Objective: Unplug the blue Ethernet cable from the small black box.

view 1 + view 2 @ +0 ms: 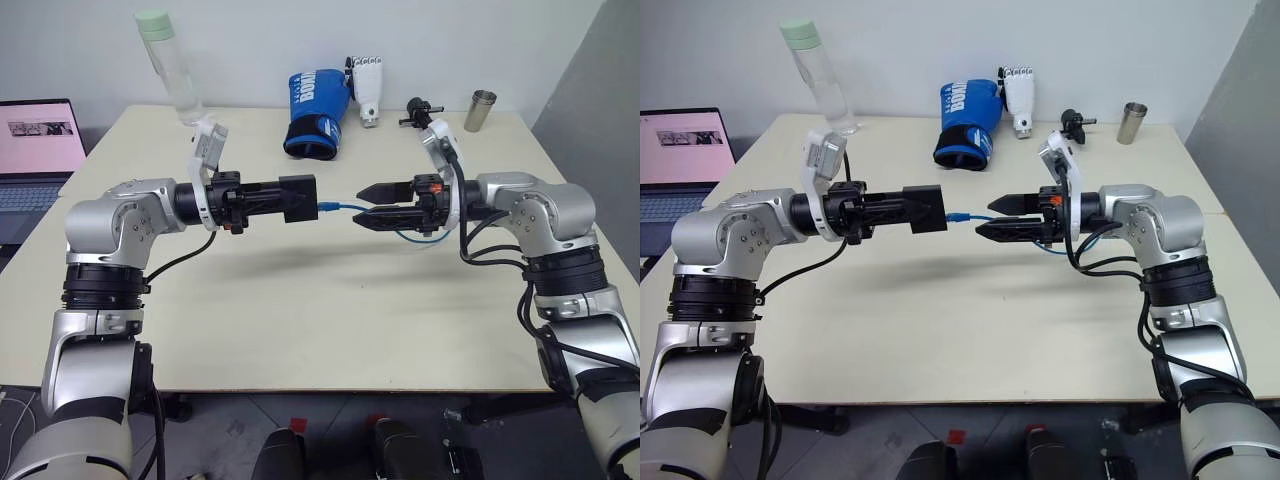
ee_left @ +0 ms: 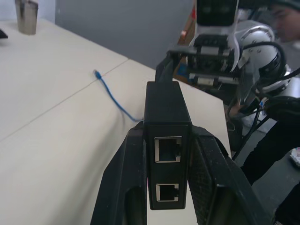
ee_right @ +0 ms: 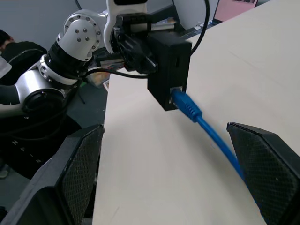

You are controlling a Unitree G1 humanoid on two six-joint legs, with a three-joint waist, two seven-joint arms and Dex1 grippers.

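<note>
The small black box (image 1: 297, 196) hides the plug's tip. The left pincer (image 1: 285, 197) squeezes that box above the tabletop (image 1: 300, 330). The right pincer (image 1: 380, 205) gapes wide around the blue Ethernet cable (image 1: 345, 208), still plugged in.

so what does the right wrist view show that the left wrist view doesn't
Only the right wrist view shows the plug end of the blue cable seated in the small black box, with the right gripper open around the cord. Only the left wrist view shows the box's other face with two empty ports, the cable's loose far end lying on the table, and a metal cup. Both show the box clamped in the left gripper, the blue cable and the table.
</note>
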